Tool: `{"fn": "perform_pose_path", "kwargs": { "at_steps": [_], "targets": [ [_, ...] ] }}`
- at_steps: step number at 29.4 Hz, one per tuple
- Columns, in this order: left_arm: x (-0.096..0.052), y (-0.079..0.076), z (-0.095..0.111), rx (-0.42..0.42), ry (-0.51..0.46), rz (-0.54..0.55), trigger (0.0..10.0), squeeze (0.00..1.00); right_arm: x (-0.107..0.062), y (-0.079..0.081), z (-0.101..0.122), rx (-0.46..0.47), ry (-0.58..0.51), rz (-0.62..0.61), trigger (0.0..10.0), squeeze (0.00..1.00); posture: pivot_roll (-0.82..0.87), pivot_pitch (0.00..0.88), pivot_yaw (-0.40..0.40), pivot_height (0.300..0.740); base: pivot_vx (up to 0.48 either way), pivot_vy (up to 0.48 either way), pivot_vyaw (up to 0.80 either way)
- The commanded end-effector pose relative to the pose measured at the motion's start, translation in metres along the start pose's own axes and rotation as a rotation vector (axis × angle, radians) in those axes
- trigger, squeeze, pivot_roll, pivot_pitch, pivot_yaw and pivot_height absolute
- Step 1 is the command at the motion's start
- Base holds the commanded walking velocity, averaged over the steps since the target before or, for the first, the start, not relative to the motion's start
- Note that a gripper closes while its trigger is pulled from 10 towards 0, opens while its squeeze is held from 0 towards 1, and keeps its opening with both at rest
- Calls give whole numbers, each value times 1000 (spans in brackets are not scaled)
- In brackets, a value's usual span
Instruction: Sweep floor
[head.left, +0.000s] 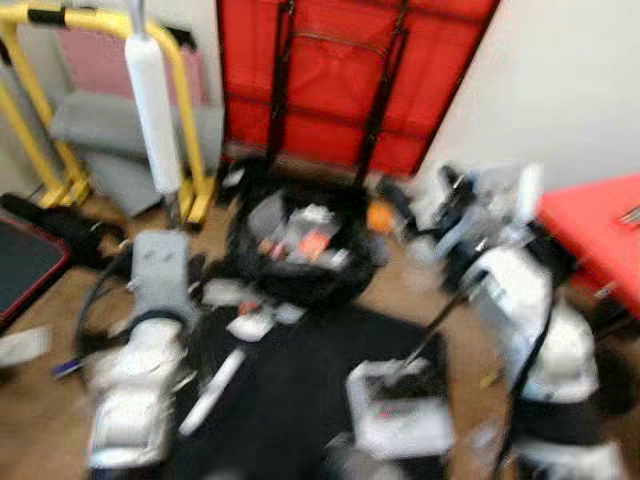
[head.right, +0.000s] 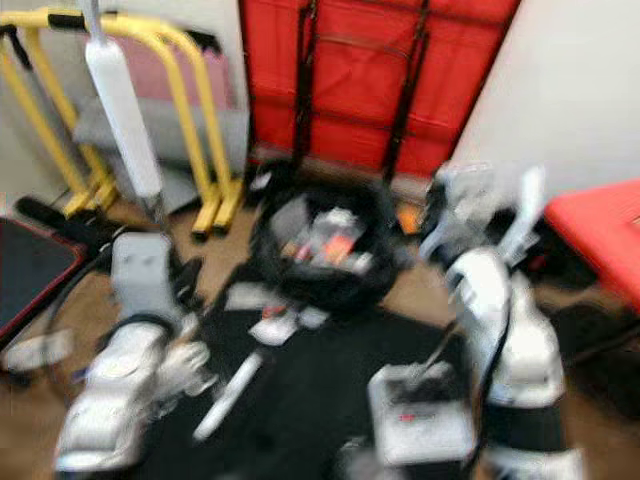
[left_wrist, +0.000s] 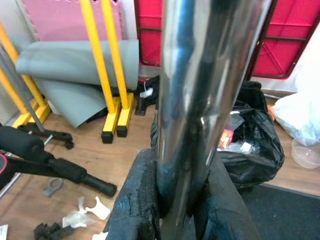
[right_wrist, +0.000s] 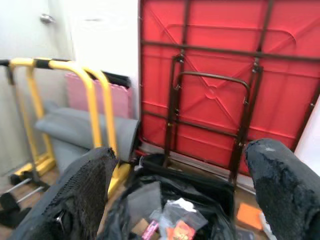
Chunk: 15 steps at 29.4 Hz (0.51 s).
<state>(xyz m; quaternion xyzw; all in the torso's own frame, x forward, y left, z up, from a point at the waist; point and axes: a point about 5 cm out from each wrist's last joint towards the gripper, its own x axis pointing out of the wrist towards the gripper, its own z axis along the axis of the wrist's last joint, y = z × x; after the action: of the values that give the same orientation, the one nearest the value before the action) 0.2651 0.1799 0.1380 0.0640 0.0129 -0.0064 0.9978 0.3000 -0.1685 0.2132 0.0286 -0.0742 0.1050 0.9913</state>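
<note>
Left eye view is blurred: a red folded table (head.left: 350, 70) leans on the far wall, with yellow parallel bars (head.left: 180, 110) at the far left corner of the floor (head.left: 40, 400) and a black mat (head.left: 280, 390) nearest the robot. Between them an open black trash bag (head.left: 300, 245) holds scraps. The broom handle (left_wrist: 205, 95), a shiny metal pole, stands upright at the floor's left side, the left tool (left_wrist: 175, 205) clamped around it. The right tool (right_wrist: 185, 185) is raised to the right of the bag, its fingers (right_wrist: 82, 185) spread wide apart and holding nothing. Small white scraps (left_wrist: 92, 212) lie on the wood floor
</note>
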Motion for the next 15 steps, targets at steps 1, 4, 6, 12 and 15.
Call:
{"fn": "perform_pose_path", "kwargs": {
  "at_steps": [1,4,6,12,15],
  "targets": [
    [0,-4,8,-15,-44,-28,10000,0,0,-4,6,-13,-32,-23,10000,0,-144,152,-175,740,0,0,0],
    [0,-9,7,-24,-31,-44,10000,0,0,-7,10,-31,-44,-38,10000,0,-145,152,-174,740,0,0,0],
    [0,-11,6,-29,-26,-52,10000,0,0,-8,11,-42,-47,-47,10000,0,-145,152,-174,740,0,0,0],
    [-8,-29,6,-50,-28,-160,10000,0,-2,-28,21,-171,-64,-201,10000,0,-146,159,-174,740,0,0,0],
    [-11,-36,5,-30,-29,-194,10000,0,-6,-46,21,-298,0,-322,10000,0,-148,167,-175,740,0,0,0]
  ]
}}
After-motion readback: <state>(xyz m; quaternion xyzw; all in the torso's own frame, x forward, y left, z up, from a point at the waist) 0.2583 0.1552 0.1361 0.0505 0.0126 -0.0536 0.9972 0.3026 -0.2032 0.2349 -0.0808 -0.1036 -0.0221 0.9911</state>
